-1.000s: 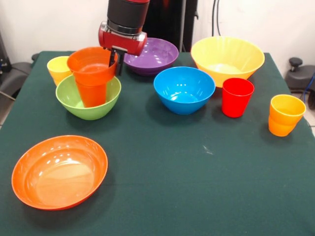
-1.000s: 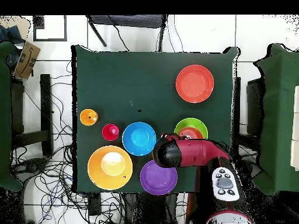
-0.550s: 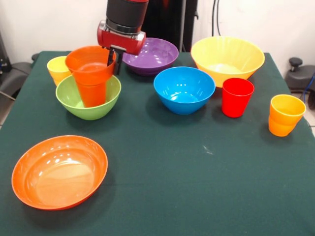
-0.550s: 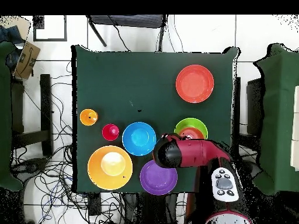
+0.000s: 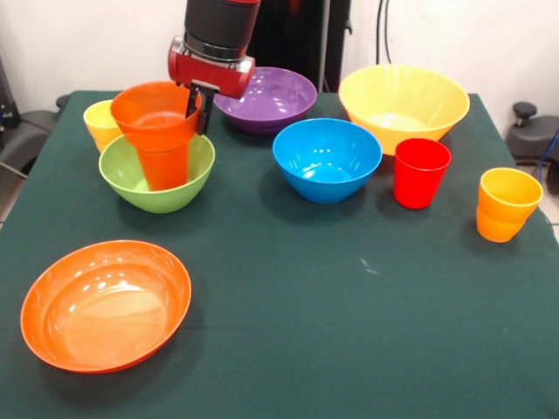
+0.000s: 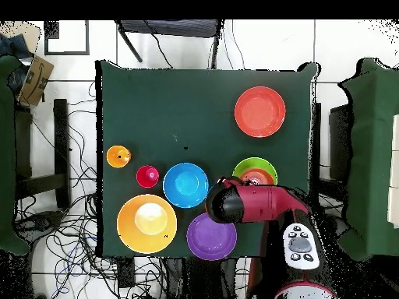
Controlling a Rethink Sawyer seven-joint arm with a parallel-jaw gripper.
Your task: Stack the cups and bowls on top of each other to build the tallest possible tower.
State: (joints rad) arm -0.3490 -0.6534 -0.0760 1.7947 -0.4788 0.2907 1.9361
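A green bowl at the left holds an upright orange cup. A small deep orange bowl sits over that cup's mouth. My gripper is shut on this bowl's right rim, one finger inside and one outside. Behind the green bowl stands a yellow cup. The purple bowl, blue bowl, big yellow bowl, red cup, yellow-orange cup and wide orange bowl stand apart on the table. In the overhead view the arm covers the gripper and part of the green bowl.
The dark green table carries nothing else. Cables lie on the floor around it. Green-covered tables stand at both sides in the overhead view.
The gripper has drifted left and slightly up, and the small orange bowl has shifted left with it over the orange cup. Everything else has stayed put.
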